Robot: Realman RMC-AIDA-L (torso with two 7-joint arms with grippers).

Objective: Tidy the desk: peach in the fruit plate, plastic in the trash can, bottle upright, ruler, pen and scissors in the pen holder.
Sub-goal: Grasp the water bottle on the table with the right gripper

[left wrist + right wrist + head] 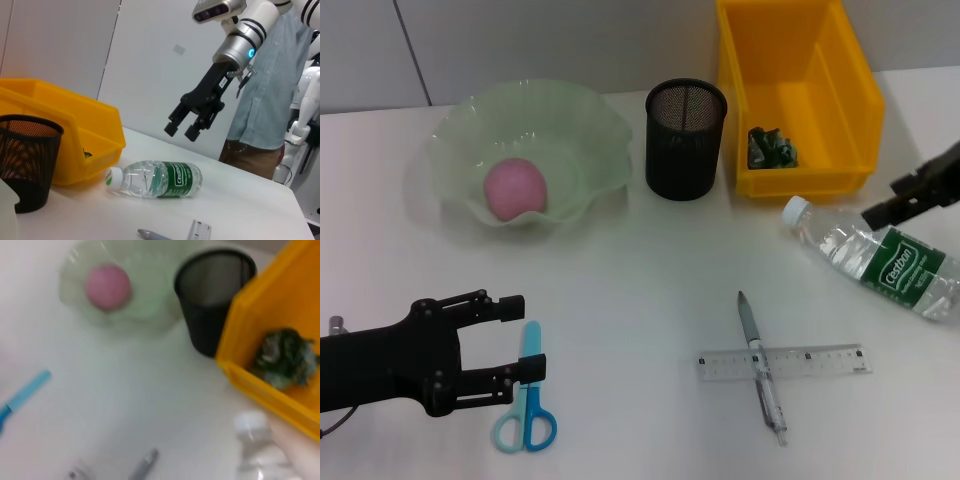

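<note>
While the left gripper (515, 348) is hovering low over the table (650, 260) with its fingers spread apart, the blue scissors (527, 402) are lying just beside its lower fingertip, blades reaching up between the two fingers. The right gripper (183, 129) is hanging in the air above the water bottle (156, 179), fingers apart and gripping nothing; the bottle is lying on its side below it, white cap pointing toward the yellow trash can (798, 90). Crumpled green plastic (770, 148) is sitting inside that can. Beyond the left gripper, the peach (515, 188) is resting in the fruit plate (585, 120), with the pen holder (685, 140) standing between plate and can. Between the two grippers, the pen (760, 368) is lying across the clear ruler (820, 361).
</note>
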